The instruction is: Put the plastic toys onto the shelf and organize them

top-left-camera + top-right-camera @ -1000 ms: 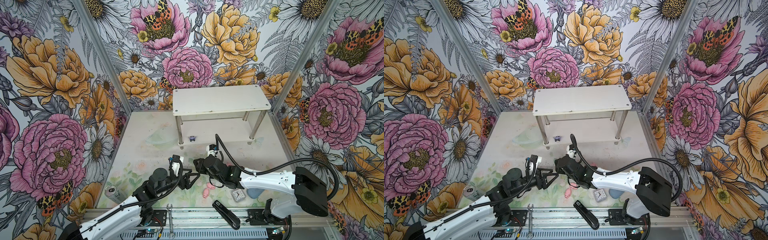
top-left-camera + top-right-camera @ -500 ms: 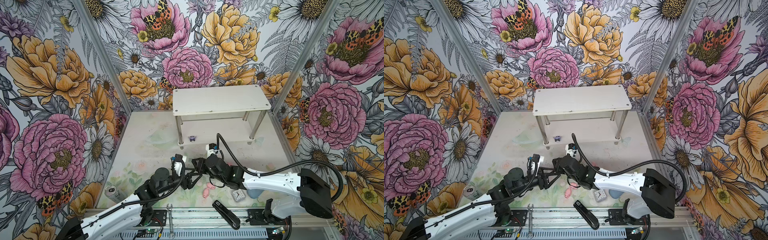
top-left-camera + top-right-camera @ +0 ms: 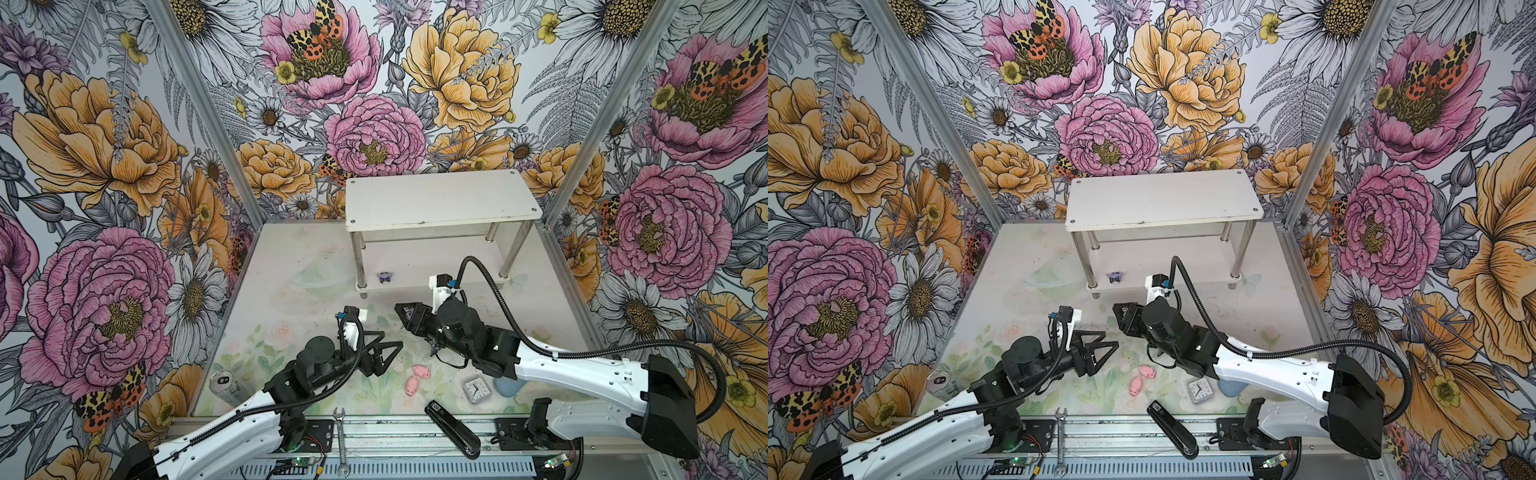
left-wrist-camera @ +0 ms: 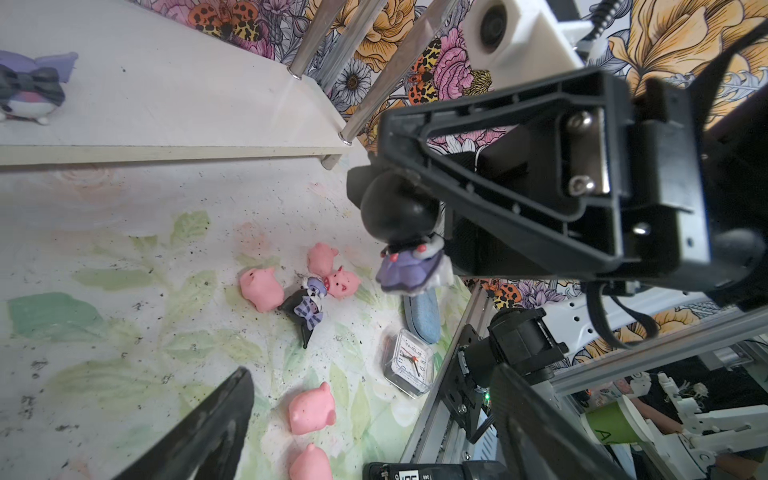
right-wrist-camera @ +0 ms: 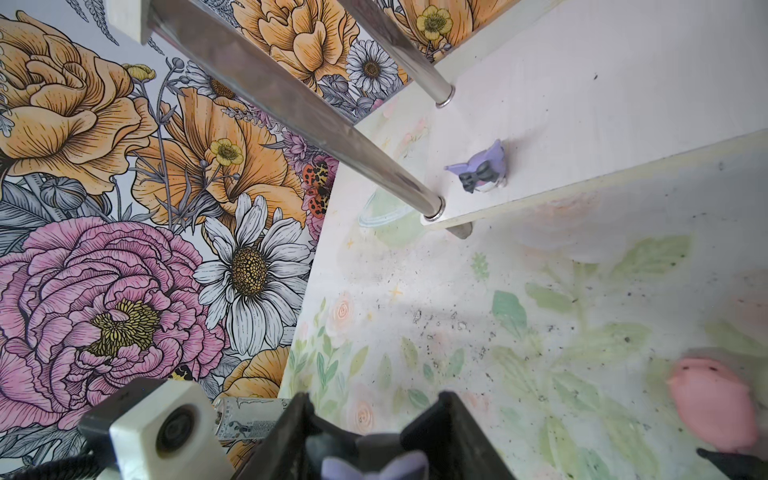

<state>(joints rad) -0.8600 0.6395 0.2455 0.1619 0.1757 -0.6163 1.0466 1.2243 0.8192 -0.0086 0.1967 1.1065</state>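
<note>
Black-eared figurine [image 4: 409, 266] between right gripper [image 3: 402, 312] jaws, clear of left gripper [image 3: 390, 358].

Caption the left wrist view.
Right claw holds a black-purple figurine; pink pigs and a second figurine lie on the table, a third sits on the shelf's lower tier.

Pink pigs [image 4: 262, 289], white shelf [image 3: 440, 199], purple-black figurine [image 4: 409, 270], seemingly pastel-floral tabletop [image 3: 291, 316]
</note>
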